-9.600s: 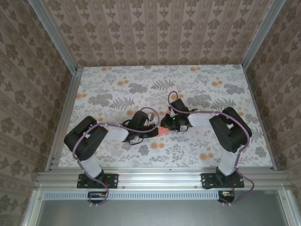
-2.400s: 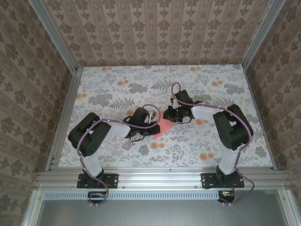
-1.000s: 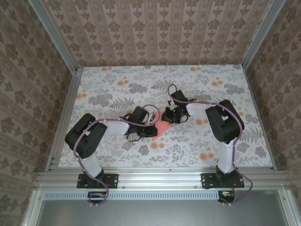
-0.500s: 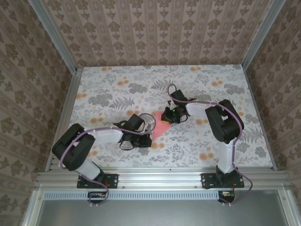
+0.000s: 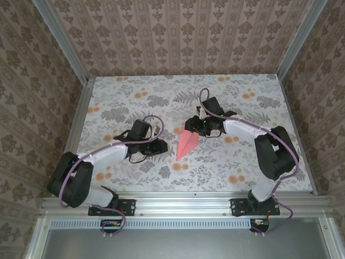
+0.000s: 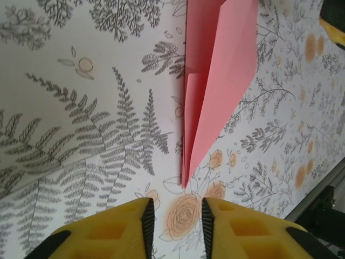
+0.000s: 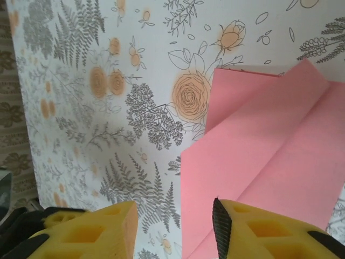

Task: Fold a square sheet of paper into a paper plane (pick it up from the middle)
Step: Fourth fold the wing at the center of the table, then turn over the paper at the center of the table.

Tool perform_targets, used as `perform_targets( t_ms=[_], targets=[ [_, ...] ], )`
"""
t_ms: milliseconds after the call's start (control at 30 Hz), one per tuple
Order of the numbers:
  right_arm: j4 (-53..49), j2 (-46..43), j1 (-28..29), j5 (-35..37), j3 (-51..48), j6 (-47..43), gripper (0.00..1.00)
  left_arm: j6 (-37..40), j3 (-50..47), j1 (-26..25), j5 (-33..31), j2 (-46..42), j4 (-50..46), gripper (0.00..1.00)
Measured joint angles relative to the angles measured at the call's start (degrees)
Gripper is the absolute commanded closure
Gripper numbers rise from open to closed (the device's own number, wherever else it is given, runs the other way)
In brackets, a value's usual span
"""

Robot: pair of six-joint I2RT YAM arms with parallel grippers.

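Floral tabletop (image 5: 135,97) holds the paper plane (image 5: 186,144) flat near its middle, nose toward the near edge. We see our left gripper (image 5: 158,146) parted and empty just left of it, and our right gripper (image 5: 190,125) parted and empty at its far end.

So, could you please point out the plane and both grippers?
plane (image 5: 185,144), top view, mid-body.
left gripper (image 6: 176,217), left wrist view, midway between fingertips.
right gripper (image 7: 173,226), right wrist view, midway between fingertips.

The left arm (image 5: 102,155) and right arm (image 5: 242,128) have white shells, black joints, looping purple cables (image 5: 200,96) and yellow, ridge-edged fingers (image 6: 102,233).
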Motion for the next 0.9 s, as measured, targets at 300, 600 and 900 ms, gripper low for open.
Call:
perform_targets(
  t_ms=[300, 600, 900],
  targets=[
    [2.45, 3.34, 0.07, 1.55, -3.91, 3.39, 0.52, -1.81, 1.64, 0.00, -0.48, 6.16, 3.67, 0.53],
    [7.43, 8.98, 0.55, 0.11, -3.87, 5.51, 0.59, -2.43, 2.12, 0.00, -1.90, 7.65, 4.07, 0.48],
    [11.41, 9.84, 0.76, -1.77, -3.85, 7.13, 0.64, -2.51, 2.69, 0.00, -2.27, 8.46, 4.09, 0.47]
  ],
)
